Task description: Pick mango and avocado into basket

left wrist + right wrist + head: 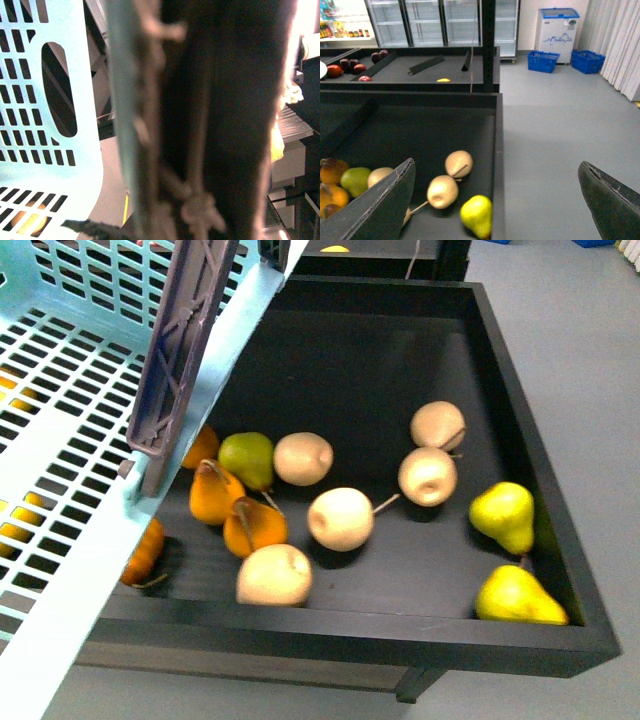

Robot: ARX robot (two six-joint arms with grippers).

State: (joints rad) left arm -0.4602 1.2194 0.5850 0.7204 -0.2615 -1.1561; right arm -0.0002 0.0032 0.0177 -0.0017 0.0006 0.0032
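The light teal basket (70, 440) fills the left of the front view, tilted, with its brown-grey handle (180, 350) over the bin's left side. In the left wrist view my left gripper (185, 210) is shut on the basket's handle (200, 125), which is blurred and tied with white bands, beside the basket wall (50, 75). My right gripper (497, 210) is open and empty above the bin's right edge. A small yellow fruit (443, 80) lies in the far bin; I cannot tell if it is the mango. The avocado is out of view.
The black bin (540, 440) holds yellow-green pears (503, 515), tan pears (340, 518), orange pears (215, 492) and a green pear (247, 458). Red fruits (350, 66) lie in the far bin. Blue crates (543, 61) stand on the grey floor.
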